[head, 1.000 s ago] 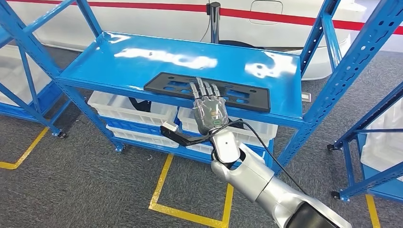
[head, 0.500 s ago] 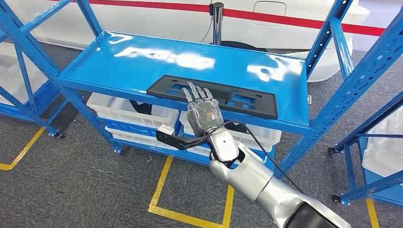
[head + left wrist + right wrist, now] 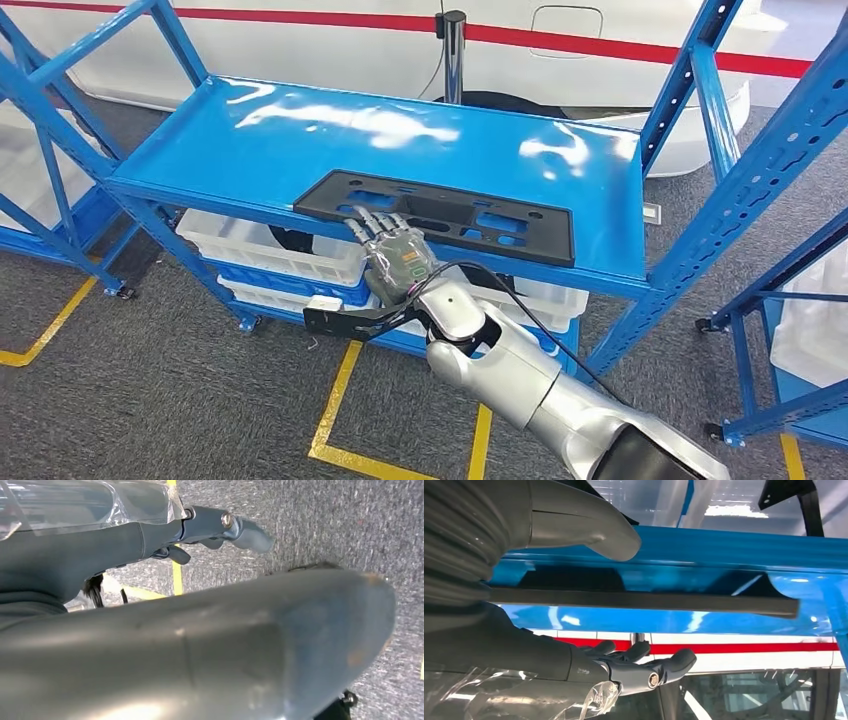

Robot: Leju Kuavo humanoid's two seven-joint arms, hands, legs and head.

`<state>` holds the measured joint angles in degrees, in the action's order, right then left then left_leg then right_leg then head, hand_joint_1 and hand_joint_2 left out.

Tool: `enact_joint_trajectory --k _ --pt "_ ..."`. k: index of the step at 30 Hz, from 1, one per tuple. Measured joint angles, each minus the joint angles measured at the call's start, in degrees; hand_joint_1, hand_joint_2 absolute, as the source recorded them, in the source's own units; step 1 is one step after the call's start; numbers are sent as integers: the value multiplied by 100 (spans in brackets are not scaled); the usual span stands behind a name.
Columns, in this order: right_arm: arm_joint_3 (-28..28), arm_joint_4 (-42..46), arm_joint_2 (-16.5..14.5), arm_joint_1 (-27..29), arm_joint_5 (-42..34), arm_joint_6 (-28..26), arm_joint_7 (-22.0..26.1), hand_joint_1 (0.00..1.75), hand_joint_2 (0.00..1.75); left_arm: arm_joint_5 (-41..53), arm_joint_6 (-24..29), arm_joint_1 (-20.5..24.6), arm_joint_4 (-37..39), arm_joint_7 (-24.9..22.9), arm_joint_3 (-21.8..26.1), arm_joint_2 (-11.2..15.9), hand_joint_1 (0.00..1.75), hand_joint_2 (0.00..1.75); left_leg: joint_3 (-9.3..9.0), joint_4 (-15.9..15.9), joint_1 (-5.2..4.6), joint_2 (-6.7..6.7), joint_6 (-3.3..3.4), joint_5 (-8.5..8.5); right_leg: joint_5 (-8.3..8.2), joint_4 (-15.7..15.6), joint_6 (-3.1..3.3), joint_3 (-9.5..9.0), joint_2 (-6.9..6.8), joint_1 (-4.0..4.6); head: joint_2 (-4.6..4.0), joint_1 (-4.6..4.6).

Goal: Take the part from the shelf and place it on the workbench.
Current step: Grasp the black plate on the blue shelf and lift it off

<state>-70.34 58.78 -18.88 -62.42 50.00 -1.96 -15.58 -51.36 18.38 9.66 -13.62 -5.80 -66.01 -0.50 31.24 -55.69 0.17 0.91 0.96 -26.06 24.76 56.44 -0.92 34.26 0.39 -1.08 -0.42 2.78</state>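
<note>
Black, flat, rectangular plastic part (image 3: 440, 214) with cut-out slots lies along the near edge of the glossy blue metal shelf (image 3: 300, 140). The right hand (image 3: 395, 255) reaches over that edge, fingers (image 3: 368, 225) spread above the part's near left section, thumb beneath the edge; no grip established. Left hand (image 3: 150, 645) finger state: cannot tell. Grey carpet (image 3: 150, 400) with yellow floor lines (image 3: 335, 400) lies below.

Left hand (image 3: 210, 645) looms close, thick grey thumb up front. Darker fingers (image 3: 240, 530) stretch out above grey carpet (image 3: 325, 525). A yellow floor line (image 3: 176, 575) runs beside them.
</note>
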Motion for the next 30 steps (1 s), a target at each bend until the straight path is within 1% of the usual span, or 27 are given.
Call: enact_joint_trajectory --k 1,2,3,4,5,6,7,9,10,11,12,13,14,15,16,17,19,20,21,22,23,24,25,26,27,28,30 --pt "-12 -1 -19 -15 -6 3 2 0 175 -1 0 3 0 2 0 0 0 0 115 -236 9 -12 -29 -112 9 -4 28 -13 -2 -10 0 1" --pt "-25 -2 -37 -26 -16 14 5 0 175 -1 -1 4 0 4 0 0 0 0 304 -601 15 -26 -60 -261 22 -5 50 -25 -3 -9 0 2" --pt "-41 -5 -46 -33 -32 29 11 0 175 -2 -1 2 0 7 0 -1 0 0 546 -1046 19 -32 -84 -420 36 -4 69 -35 -4 -6 0 3" --pt "-61 -11 -53 -35 -55 50 18 0 175 -4 -2 -5 0 8 0 -1 0 0 787 -1445 22 -35 -96 -530 53 -4 83 -48 -4 -1 0 3" --pt "-81 -20 -55 -33 -78 72 25 0 175 -8 -3 -14 0 9 0 -2 0 0 964 -1688 23 -37 -95 -551 72 -3 93 -68 -2 5 0 3" --pt "-102 -27 -56 -32 -99 87 28 0 175 -11 -4 -22 0 10 0 -2 0 0 1036 -1709 21 -37 -82 -463 95 -3 99 -96 3 12 0 3" --pt "-120 -33 -57 -32 -120 98 31 0 175 -15 -4 -27 0 12 0 -2 0 0 982 -1472 17 -37 -54 -260 122 -4 99 -136 10 19 0 3" --pt "-138 -38 -64 -37 -145 109 34 0 175 -17 -2 -27 1 16 0 2 0 0 672 -635 -23 -37 49 231 182 -9 87 -224 21 34 0 3" --pt "-145 -40 -71 -43 -160 112 34 0 175 -17 0 -28 3 18 0 7 0 0 527 -274 -55 -33 106 390 210 -11 70 -255 22 39 0 3" --pt "-157 -43 -79 -50 -177 114 30 0 175 -17 2 -31 4 18 0 10 0 0 437 -58 -89 -33 158 452 229 -14 45 -267 20 41 0 4" --pt "-173 -46 -86 -55 -199 113 23 0 175 -18 2 -36 6 18 0 13 0 0 398 24 -113 -32 195 439 243 -23 15 -268 15 38 0 4" --pt "-192 -50 -95 -60 -227 112 14 0 175 -18 1 -43 7 18 0 13 0 0 381 60 -121 -29 212 422 253 -38 -17 -271 10 38 0 5" --pt "-205 -53 -102 -62 -250 109 1 0 175 -17 -1 -51 7 18 0 8 0 0 351 101 -103 -31 218 419 277 -42 -46 -279 3 36 0 3" --pt "-217 -55 -106 -63 -264 104 -7 0 175 -14 -3 -58 7 19 0 4 0 0 310 151 -85 -28 219 423 330 11 -72 -270 -4 42 0 1" --pt "-225 -57 -108 -68 -275 101 -13 0 175 -11 -2 -62 8 19 0 2 0 0 264 201 -66 -28 221 427 431 182 -92 -202 -5 49 0 -1" --pt "-233 -60 -109 -71 -281 98 -17 0 175 -10 -1 -65 8 20 0 -1 0 0 221 234 -53 -29 228 424 575 477 -107 -63 -8 52 0 -3" --pt "-256 -70 -96 -66 -307 99 -20 0 175 -15 0 -74 9 20 0 -1 0 0 172 243 -65 -29 257 392 859 1271 -123 378 -6 55 0 -4" --pt "-269 -78 -86 -54 -321 103 -24 0 175 -17 -3 -87 9 20 0 -1 0 0 146 242 -69 -27 264 369 892 1541 -127 562 -7 56 0 -4" --pt "-284 -86 -77 -44 -335 106 -32 0 175 -20 -5 -101 9 20 0 -1 0 0 112 241 -72 -24 264 341 812 1610 -127 654 -7 57 0 -4" --pt "-298 -92 -70 -37 -348 109 -47 0 175 -20 -8 -114 9 21 0 -1 0 0 66 240 -73 -18 259 310 613 1437 -123 625 -8 58 0 -5" --pt "-308 -96 -68 -35 -360 110 -70 0 175 -20 -9 -121 9 22 0 -1 0 0 14 239 -73 -12 247 274 341 1059 -111 492 -9 57 0 -5" --pt "-316 -100 -67 -36 -369 111 -103 0 175 -21 -9 -123 9 23 0 -2 0 0 -32 238 -77 -7 230 238 105 631 -93 315 -9 60 0 -4" --pt "-322 -104 -67 -43 -377 113 -151 0 175 -25 -9 -117 9 27 0 -2 0 0 -61 229 -88 0 207 202 -52 257 -69 157 -7 62 0 -4" --pt "-325 -109 -68 -49 -379 114 -205 0 175 -31 -8 -112 9 31 0 -2 0 0 -72 223 -95 3 185 175 -122 22 -46 58 -5 68 0 -3" --pt "-327 -119 -67 -55 -380 116 -261 0 175 -39 -8 -112 9 33 1 -2 0 0 -71 221 -103 5 161 157 -113 -74 -20 16 0 78 0 -2" --pt "-328 -132 -67 -62 -381 117 -308 0 175 -46 -8 -114 10 36 1 -1 0 0 -67 219 -106 6 139 145 -99 -101 6 10 5 86 0 -2" --pt "-328 -157 -70 -70 -383 117 -371 0 175 -54 -5 -127 11 36 1 3 0 0 -35 161 -93 0 86 82 -94 -116 60 -4 8 68 0 -2"
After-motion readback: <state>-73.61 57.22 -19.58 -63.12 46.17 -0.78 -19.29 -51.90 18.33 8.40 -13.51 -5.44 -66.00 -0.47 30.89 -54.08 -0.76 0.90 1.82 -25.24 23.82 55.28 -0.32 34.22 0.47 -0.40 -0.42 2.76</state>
